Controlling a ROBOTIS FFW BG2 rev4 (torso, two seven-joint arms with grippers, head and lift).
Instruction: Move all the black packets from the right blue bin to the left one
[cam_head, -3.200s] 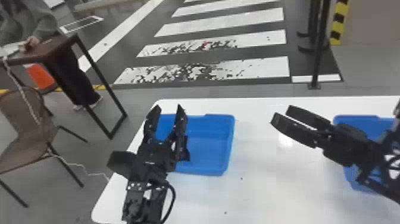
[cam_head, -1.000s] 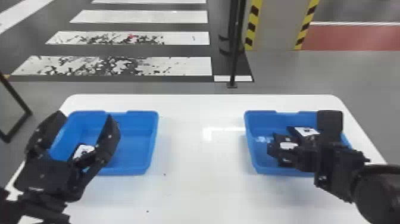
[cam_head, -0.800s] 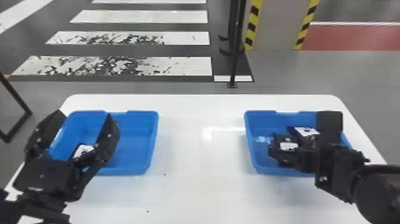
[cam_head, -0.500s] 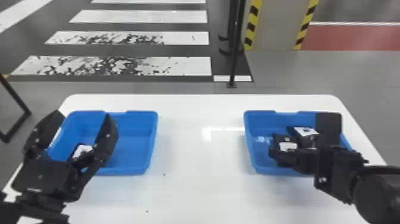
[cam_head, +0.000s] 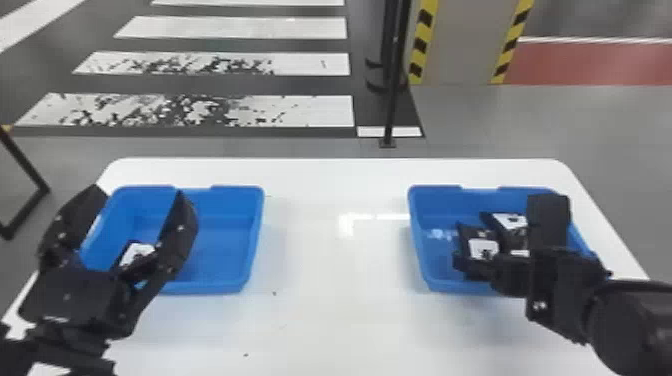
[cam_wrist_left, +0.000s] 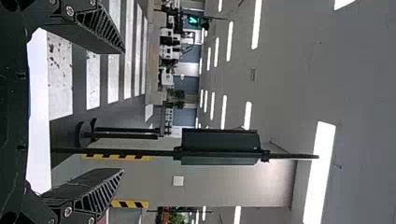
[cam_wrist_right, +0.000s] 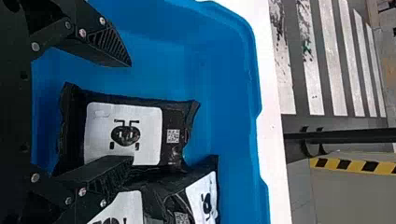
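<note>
"See the white table (cam_head: 320, 315)? It's so smooth and shiny, light bounces off it!"

"And the left blue bin (cam_head: 225, 240) and right blue bin (cam_head: 440, 202) on the table look like smooth plastic."

"The black packets (cam_wrist_right: 175, 116) there look crinkly and a bit shiny."

"Past the table, the floor stripes (cam_head: 300, 110) look rough and flaky. That thin pole (cam_head: 391, 115) looks like metal."

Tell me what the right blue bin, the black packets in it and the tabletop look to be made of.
Right blue bin: probably molded plastic, smooth, with rounded corners and a rolled-looking rim. Black packets: likely flexible film, wrinkled, with crimped-looking ends and white labels. Tabletop: smooth, glossy white, reflecting light; perhaps laminate or painted board.
</note>
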